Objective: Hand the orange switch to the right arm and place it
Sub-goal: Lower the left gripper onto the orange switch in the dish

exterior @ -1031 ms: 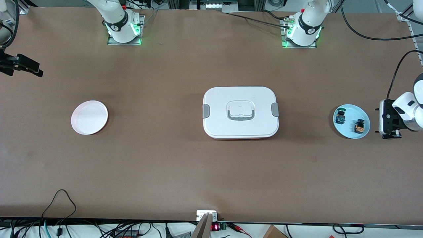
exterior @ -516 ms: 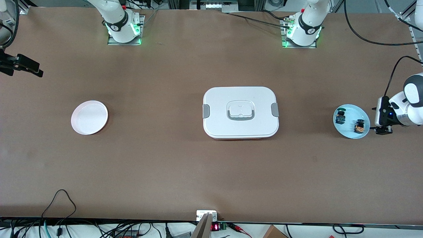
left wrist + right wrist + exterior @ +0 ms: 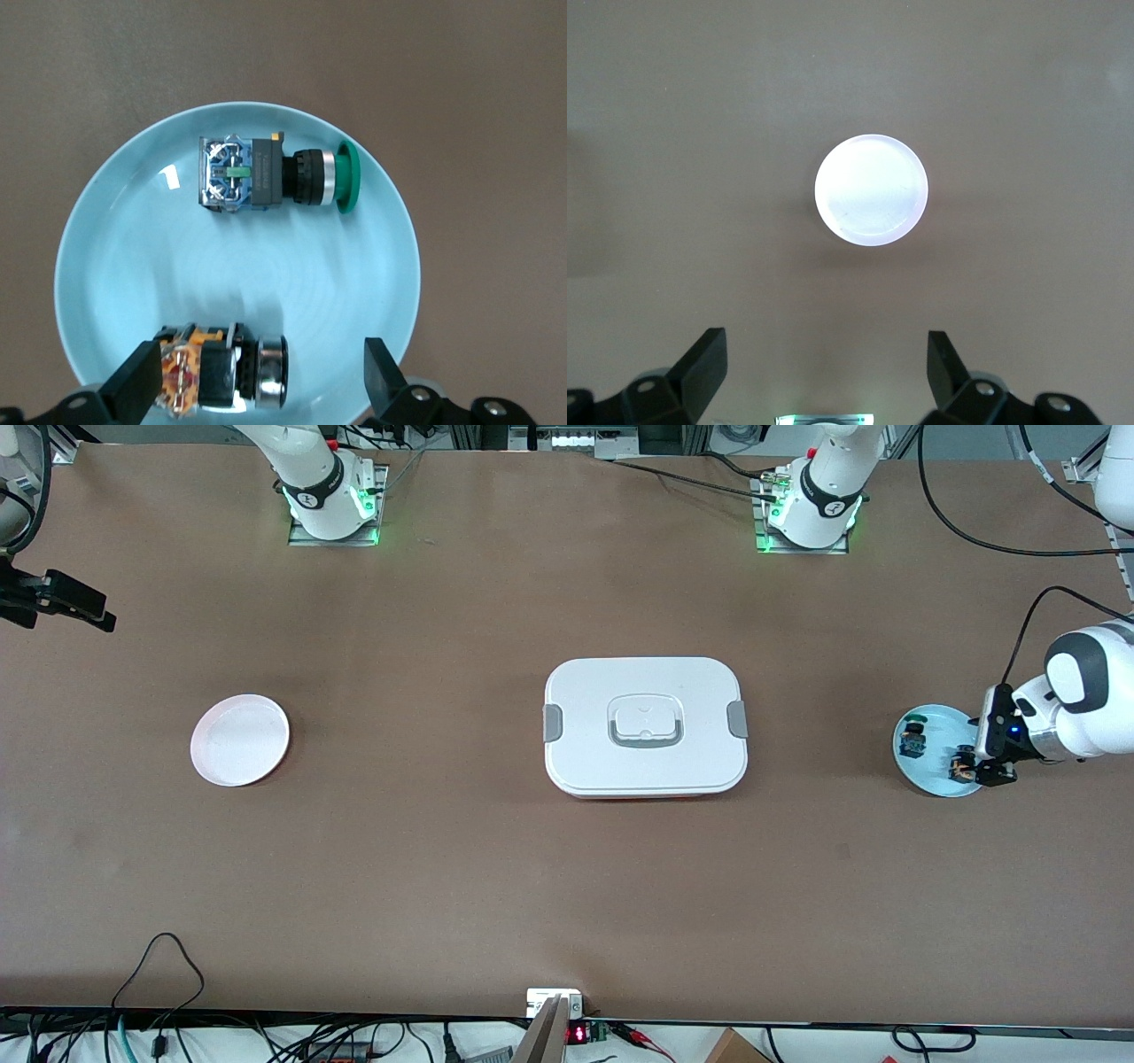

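Left gripper is over the light blue plate at the left arm's end of the table, above the plate's edge nearest that end. Fingers are spread wide and hold nothing (the left wrist view shows both tips apart, either side of the lower part of the plate).

The orange switch lies on its side in the light blue plate, between the spread fingertips in the left wrist view; one fingertip looks just beside its orange-tan body, contact cannot be told. In the front view it sits at the part of the plate nearer the front camera, right beside the gripper.

The green switch (blue-green body, green cap) lies on its side in the same plate, apart from the orange one and farther from the front camera.

Right gripper is held high toward the right arm's end of the table, fingers released and empty; the arm waits. Its wrist view looks down on the white plate, bare, resting on the table.

A white lidded box with grey side clasps sits at the table's middle, between the two plates and well apart from both.
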Controlling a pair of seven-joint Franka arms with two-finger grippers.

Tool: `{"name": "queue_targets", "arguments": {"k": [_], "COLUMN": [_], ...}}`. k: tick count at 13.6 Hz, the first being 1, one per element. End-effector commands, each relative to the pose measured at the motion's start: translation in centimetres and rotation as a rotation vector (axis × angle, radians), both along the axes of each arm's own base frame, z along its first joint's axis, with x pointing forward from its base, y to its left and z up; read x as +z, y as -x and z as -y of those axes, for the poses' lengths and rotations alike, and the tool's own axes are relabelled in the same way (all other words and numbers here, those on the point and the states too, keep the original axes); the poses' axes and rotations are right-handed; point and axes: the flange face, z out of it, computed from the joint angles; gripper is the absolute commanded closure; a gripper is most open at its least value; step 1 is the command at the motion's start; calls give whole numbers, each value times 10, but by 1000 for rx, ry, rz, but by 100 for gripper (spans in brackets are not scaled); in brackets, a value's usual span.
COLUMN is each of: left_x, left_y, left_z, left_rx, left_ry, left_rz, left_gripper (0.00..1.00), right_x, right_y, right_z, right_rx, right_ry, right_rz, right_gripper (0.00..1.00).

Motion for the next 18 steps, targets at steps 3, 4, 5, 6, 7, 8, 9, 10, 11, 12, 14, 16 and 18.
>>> {"name": "queue_targets", "arguments": {"k": [3, 4, 5, 6, 7, 8, 9, 10, 11, 12, 14, 16, 18], "left_x": [-20, -18, -16, -15, -15, -14, -12, -10, -7, -4, 2, 1, 1], "left_y": [2, 1, 0, -1, -2, -2, -5, -8, -10, -13, -18, -17, -16], "left_z": [-4, -5, -5, -5, -5, -6, -1, 0, 0, -1, -4, -4, -5], "left_rx": [-35, -36, -41, -49, -51, -51, -58, -61, -62, -60, -54, -50, -13], "left_ry": [56, 54, 53, 53, 54, 54, 57, 57, 55, 51, 46, 49, 69], "left_rz": [47, 52, 55, 59, 59, 59, 65, 70, 76, 83, 90, 86, 91], "left_gripper": [0, 0, 0, 0, 0, 0, 0, 0, 0, 0, 0, 0, 0], "right_x": [4, 4, 4, 4, 4, 4, 4, 4, 4, 4, 4, 4, 4], "right_y": [0, 0, 0, 0, 0, 0, 0, 0, 0, 0, 0, 0, 0], "right_z": [-1, -1, -1, -1, -1, -1, -1, -1, -1, -1, -1, -1, -1], "right_rx": [1, 1, 1, 1, 1, 1, 1, 1, 1, 1, 1, 1, 1], "right_ry": [1, 1, 1, 1, -1, 1, 1, 1, -1, -1, -1, -1, -1], "right_rz": [7, 7, 7, 7, 7, 7, 7, 7, 7, 7, 7, 7, 7], "right_gripper": [0, 0, 0, 0, 0, 0, 0, 0, 0, 0, 0, 0, 0]}}
